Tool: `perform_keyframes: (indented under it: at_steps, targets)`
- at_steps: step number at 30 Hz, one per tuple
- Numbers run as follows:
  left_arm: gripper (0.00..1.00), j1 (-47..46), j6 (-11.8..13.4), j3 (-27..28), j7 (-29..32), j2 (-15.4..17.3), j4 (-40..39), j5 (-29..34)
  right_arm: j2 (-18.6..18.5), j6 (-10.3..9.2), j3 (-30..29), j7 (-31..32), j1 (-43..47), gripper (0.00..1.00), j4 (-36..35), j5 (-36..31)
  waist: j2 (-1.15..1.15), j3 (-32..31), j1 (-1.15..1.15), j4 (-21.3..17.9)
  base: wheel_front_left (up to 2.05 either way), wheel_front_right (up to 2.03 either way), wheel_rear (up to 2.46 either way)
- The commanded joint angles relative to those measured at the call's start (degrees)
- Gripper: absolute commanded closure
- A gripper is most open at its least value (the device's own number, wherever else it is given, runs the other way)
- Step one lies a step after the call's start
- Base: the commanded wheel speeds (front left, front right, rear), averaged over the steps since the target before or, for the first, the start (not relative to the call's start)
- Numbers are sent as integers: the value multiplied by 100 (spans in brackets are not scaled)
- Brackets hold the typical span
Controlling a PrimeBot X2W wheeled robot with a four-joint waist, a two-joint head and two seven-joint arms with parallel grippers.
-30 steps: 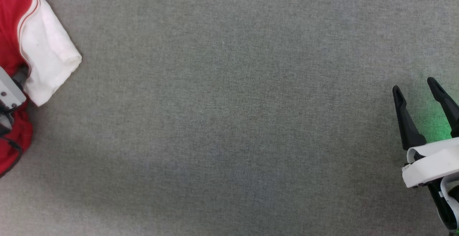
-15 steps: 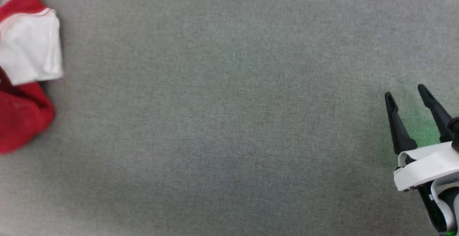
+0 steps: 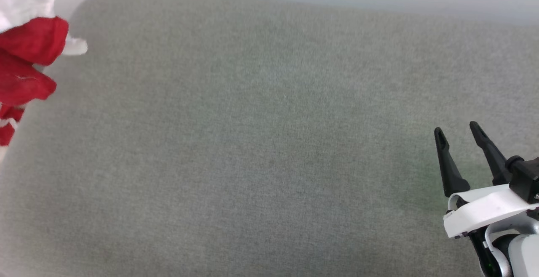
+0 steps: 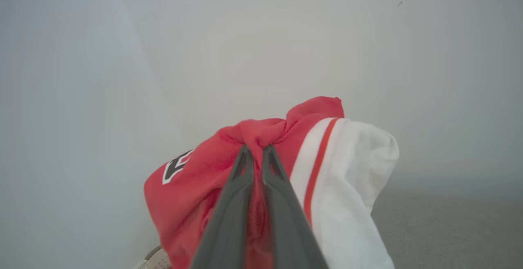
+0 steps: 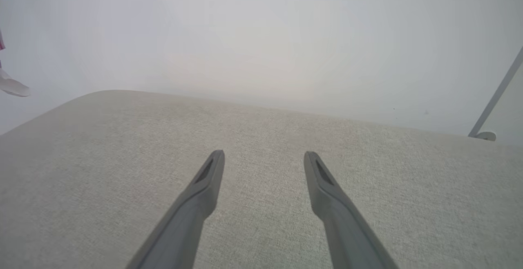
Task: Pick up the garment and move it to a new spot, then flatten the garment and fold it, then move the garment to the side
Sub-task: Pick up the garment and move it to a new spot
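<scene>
Since a second ago, the garment (image 3: 25, 66) is no longer lying spread out at the left. It is now hanging in a red and white bunch, up by the far left corner of the grey tabletop (image 3: 269, 142). The camera is looking further up too. The left tool (image 4: 254, 154) is squeezing tight on a red fold of the garment, right at its tips. The white sleeve (image 4: 351, 171) is drooping just beside this tool, and a black letter (image 4: 176, 166) is peeking out on the other side. The right tool (image 3: 457, 129) is spread wide, holding nothing, over the tabletop and well apart from the garment.
</scene>
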Motion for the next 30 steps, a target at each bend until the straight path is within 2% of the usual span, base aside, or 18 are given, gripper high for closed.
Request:
perform_keyframes:
  at_steps: [1,4,8,18,25,30]
  targets:
    - [100,16,-10,-1,26,70,-106,1,31,-8,16,-43,80,0,21,9,0,-309,0,-21,0,0,0]
    - [100,124,103,-54,257,156,-554,16,69,-8,37,-104,88,0,116,53,0,-465,0,-94,0,0,0]
    - [100,359,390,-71,647,271,-1378,-11,103,-8,0,-195,101,0,221,106,0,-624,0,-233,0,0,0]
    - [100,1406,1378,-104,1856,596,-3975,-245,157,-8,-326,-385,106,0,332,128,0,-676,0,-807,0,0,0]
    - [100,1789,1930,-365,2420,440,-5325,-237,268,-8,-519,-478,142,0,370,54,0,-609,0,-1350,0,0,0]
    - [100,1836,2089,-702,2717,217,-5782,-121,350,-8,-649,-552,195,0,439,20,0,-588,0,-1690,0,0,0]
